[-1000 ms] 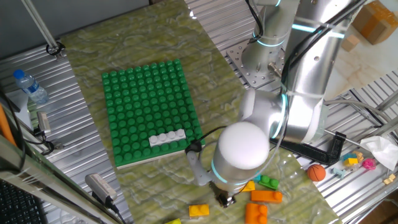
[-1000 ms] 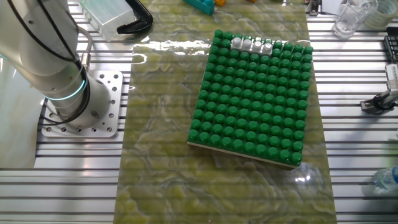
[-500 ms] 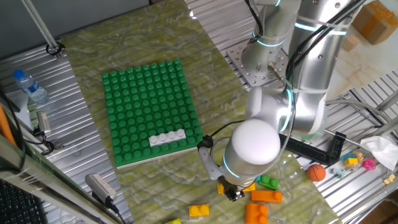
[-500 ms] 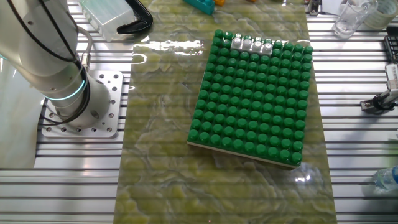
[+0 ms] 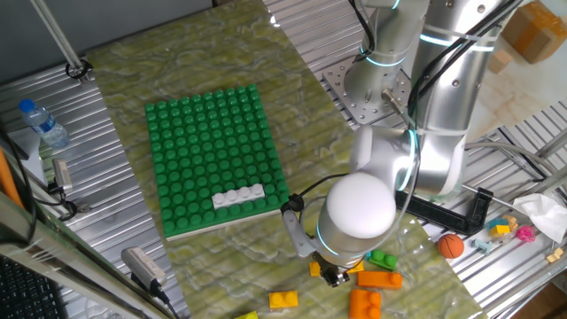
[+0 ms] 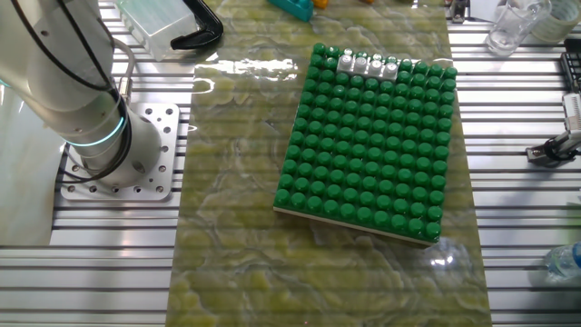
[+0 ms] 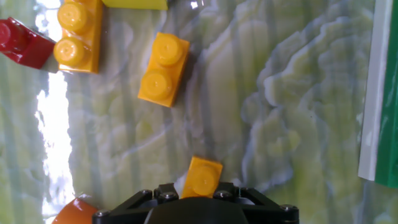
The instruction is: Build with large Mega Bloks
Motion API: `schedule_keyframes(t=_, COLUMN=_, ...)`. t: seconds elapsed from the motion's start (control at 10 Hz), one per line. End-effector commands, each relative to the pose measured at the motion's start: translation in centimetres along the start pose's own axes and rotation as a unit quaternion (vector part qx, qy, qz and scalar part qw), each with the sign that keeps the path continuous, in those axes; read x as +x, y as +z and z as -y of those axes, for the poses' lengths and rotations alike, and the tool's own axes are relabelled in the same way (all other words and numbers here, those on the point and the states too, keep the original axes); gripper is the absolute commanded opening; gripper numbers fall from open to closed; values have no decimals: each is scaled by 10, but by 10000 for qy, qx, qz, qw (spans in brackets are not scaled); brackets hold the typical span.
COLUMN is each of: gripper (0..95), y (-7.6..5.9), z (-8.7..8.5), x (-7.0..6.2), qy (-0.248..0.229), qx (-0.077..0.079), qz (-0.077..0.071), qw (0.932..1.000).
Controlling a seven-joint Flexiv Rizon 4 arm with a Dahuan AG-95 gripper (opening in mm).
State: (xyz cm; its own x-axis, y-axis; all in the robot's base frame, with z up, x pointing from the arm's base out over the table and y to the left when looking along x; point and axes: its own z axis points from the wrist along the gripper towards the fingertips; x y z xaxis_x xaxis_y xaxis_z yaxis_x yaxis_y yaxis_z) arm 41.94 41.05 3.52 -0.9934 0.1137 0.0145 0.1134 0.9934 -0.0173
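Note:
My gripper (image 5: pixel 331 276) hangs low over the mat near the front edge, among loose Mega Bloks. In the hand view a small yellow brick (image 7: pixel 201 177) lies tilted right at the gripper (image 7: pixel 199 194). The gripper's black body covers the brick's near end and hides the fingers. A yellow two-stud brick (image 7: pixel 163 70) lies further ahead. In the fixed view a yellow brick (image 5: pixel 314 266) on the mat shows at the gripper's left side. A white brick (image 5: pixel 237 197) sits on the green baseplate (image 5: pixel 208 142), also seen from the other side as the white brick (image 6: pixel 368 64).
Around the gripper lie a yellow brick (image 5: pixel 283 300), orange bricks (image 5: pixel 379 279), a green brick (image 5: pixel 383 260) and an orange ball (image 5: pixel 451 245). A longer yellow brick (image 7: pixel 78 34) and a red piece (image 7: pixel 22 42) lie ahead to the left. The baseplate's edge (image 7: pixel 380 93) is at the right.
The hand moved right toward the loose bricks a second ago, uncovering the yellow brick at its left side. Since half a second ago it has barely shifted.

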Motion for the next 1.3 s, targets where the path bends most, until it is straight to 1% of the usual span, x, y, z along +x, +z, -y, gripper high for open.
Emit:
schedule_keyframes(t=0.1, gripper=190, y=2, z=0, x=1, qy=18, qx=1, qz=-32, qw=10000)
schedule_keyframes(t=0.4, gripper=190, y=8, z=0, x=0, qy=48, qx=-32, qz=-38, qw=10000)
schedule_keyframes(t=0.7, gripper=190, y=3, z=-1, x=-1, qy=-26, qx=-29, qz=91, qw=10000)
schedule_keyframes(t=0.9, gripper=190, y=0, z=-4, x=-9, qy=-71, qx=-35, qz=244, qw=9997)
schedule_keyframes(t=1.2, gripper=190, y=-4, z=-10, x=-21, qy=-76, qx=-32, qz=361, qw=9993)
schedule_keyframes(t=1.3, gripper=380, y=-3, z=-10, x=-21, qy=-98, qx=-41, qz=396, qw=9992)
